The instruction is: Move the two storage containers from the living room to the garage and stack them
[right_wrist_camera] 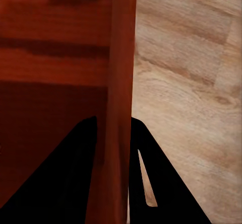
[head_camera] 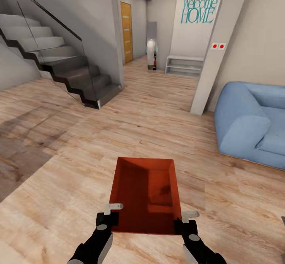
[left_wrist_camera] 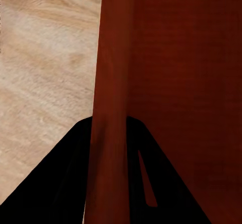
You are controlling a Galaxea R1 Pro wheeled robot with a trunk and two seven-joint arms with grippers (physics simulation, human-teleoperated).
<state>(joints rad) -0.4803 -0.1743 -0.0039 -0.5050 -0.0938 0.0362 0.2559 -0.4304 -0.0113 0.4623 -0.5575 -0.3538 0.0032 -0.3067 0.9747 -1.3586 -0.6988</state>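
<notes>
Item, transit stage: I judge the carry from living room to garage is in hand, with one storage container (head_camera: 145, 194) held low centre of the head frame, above the wood-plank floor (head_camera: 59, 200); next I need to steer on toward the garage while keeping the load level, set it on concrete there, and see to its twin. Upper left: a staircase (head_camera: 59, 64), grey angular treads with a glass balustrade. Left of lower centre: left gripper (head_camera: 109, 215), black with pale finger tips, jaws narrowed onto the container's near left wall; in the left wrist view the thin orange-red wall (left_wrist_camera: 108, 133) runs between the dark fingers (left_wrist_camera: 55, 183). Centre: the container itself, an orange-red, rectangular, shallow, lidless bin with thin tapering walls and a matt inner face. Upper centre: an orange wooden door (head_camera: 126, 32), then a teal "Welcome HOME" sign (head_camera: 199, 9) above a low white shelf (head_camera: 184, 65). Right of lower centre: right gripper (head_camera: 186, 220), jaws likewise pinched on the near right wall (right_wrist_camera: 121, 108). Right edge: a blue sofa (head_camera: 253, 123), soft and rounded.
</notes>
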